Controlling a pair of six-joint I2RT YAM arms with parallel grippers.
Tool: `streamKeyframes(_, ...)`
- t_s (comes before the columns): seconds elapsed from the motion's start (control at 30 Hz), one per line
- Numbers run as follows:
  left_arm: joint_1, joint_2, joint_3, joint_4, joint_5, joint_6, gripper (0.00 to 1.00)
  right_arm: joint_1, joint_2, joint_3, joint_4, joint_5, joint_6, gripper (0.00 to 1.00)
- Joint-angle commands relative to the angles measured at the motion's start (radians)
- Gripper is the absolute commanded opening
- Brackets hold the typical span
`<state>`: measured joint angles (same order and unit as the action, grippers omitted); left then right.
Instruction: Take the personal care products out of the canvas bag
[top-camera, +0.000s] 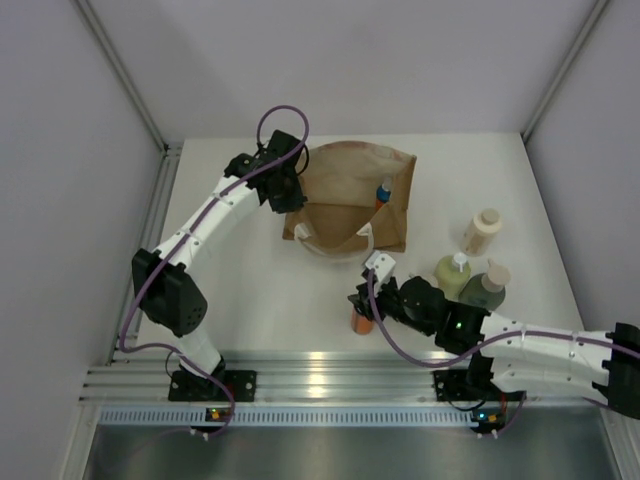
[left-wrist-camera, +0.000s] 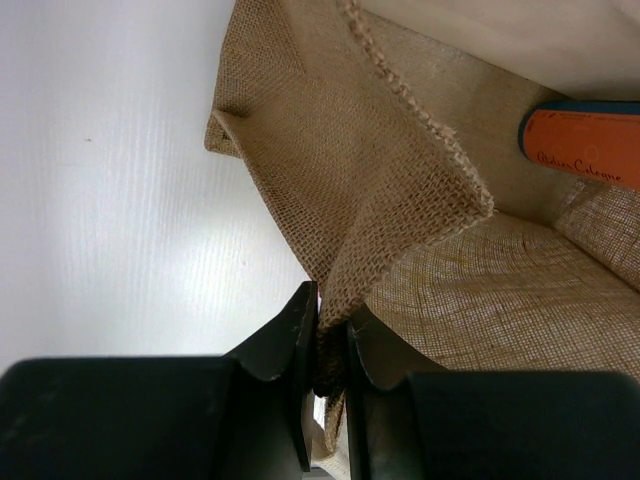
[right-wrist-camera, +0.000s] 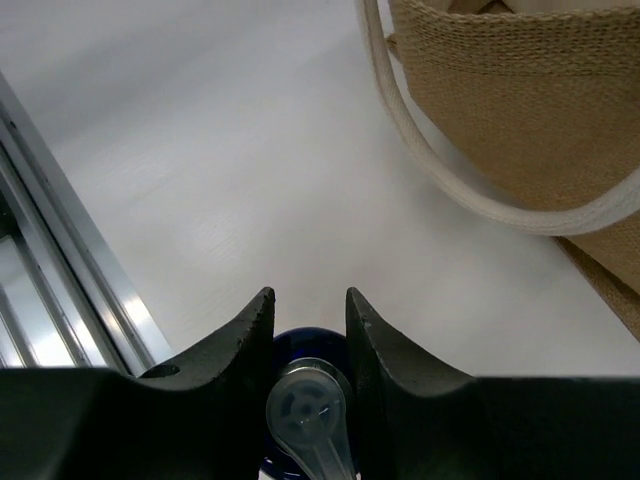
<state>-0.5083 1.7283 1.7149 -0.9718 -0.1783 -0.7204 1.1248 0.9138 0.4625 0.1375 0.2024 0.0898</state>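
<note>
**A:** So, where does the canvas bag (top-camera: 352, 195) sit?

**B:** Toward the far middle of the white table (top-camera: 250, 300). Its mouth is open and its white handles (top-camera: 335, 250) are flopped toward the arms.

**A:** And the left gripper (left-wrist-camera: 331, 312)?

**B:** It's at the bag's left edge. The left wrist view shows its fingers pressed together on a fold of the coarse woven rim, pinching the fabric between them.

**A:** The right gripper (right-wrist-camera: 309, 305)?

**B:** It's nearer the bases, just in front of the bag. It is down over the orange bottle on the table (top-camera: 360, 322), which stands upright. In the right wrist view the fingers are drawn in close on either side of its blue cap (right-wrist-camera: 300, 348), gripping the bottle there.

**A:** Anything inside the bag?

**B:** Yes, the orange bottle in the bag (top-camera: 383, 192). It rests near the right wall with its blue top showing.

**A:** And the rest?

**B:** Three more stand on the table to the right of the bag. The cream bottle (top-camera: 482, 232) is farthest back. The yellow-green bottle (top-camera: 452, 275) and the dark green bottle (top-camera: 485, 288) are side by side, just beside each other, close to the right arm.
</note>
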Motion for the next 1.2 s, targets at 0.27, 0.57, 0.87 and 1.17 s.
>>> streamKeyframes(0.27, 0.004, 0.013, -0.005, -0.034, 0.003, 0.038, 0.0, 0.064, -0.01, 0.137, 0.007, 0.104, -0.005, 0.79)
streamKeyframes(0.57, -0.006, 0.001, -0.015, -0.036, -0.05, -0.033, 0.0, -0.162, 0.216, 0.738, -0.494, 0.161, 0.226, 0.74)
streamKeyframes(0.87, -0.052, 0.007, -0.035, -0.028, -0.049, -0.149, 0.0, -0.391, 0.657, 1.242, -0.858, 0.08, 0.317, 0.65)
streamKeyframes(1.17, -0.056, -0.11, -0.239, 0.047, -0.017, -0.346, 0.0, -0.447, 0.783, 1.24, -0.926, 0.104, 0.375, 0.63)
